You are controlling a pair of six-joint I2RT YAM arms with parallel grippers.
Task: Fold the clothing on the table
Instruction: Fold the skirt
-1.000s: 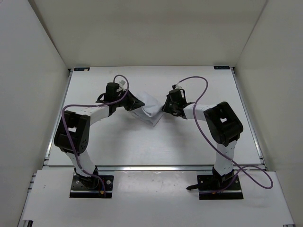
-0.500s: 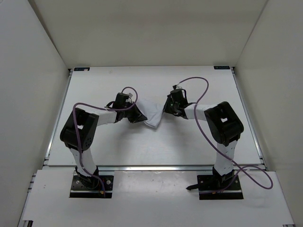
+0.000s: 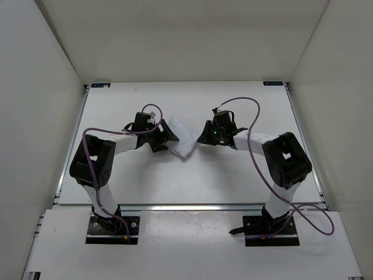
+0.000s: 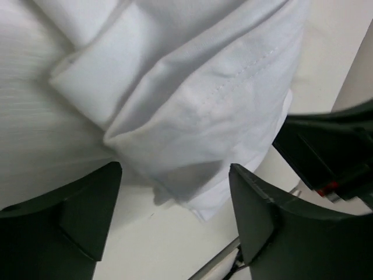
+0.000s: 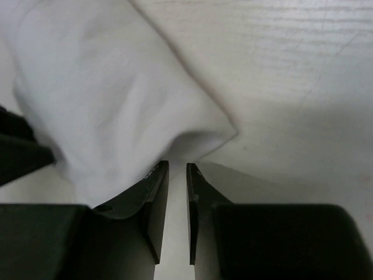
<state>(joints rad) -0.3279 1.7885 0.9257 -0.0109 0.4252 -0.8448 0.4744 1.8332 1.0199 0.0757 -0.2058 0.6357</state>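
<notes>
White, thin, creased fabric makes up the clothing point(image 3: 182, 140), which is bunched into a small folded heap near the middle of the table point(image 3: 245, 181), well apart from every edge rail. A stitched hem and a folded cuff-like band are seen at close range in the left wrist view.

The heap is flanked on both sides. The left gripper point(image 3: 165, 135) is set just beside its left edge, with its fingers point(image 4: 256, 216) spread wide apart and the cloth lying between and beyond them, gripped by neither. The right gripper point(image 3: 204, 135) is set against the heap's right edge; its fingers point(image 5: 201, 204) are parted by only a narrow slit, and a rounded fold of the fabric lies right at their tips.

Purple cables point(image 3: 250, 108) are looped over both arms. Black marks point(image 3: 100, 85) are seen at the table's far corners.
</notes>
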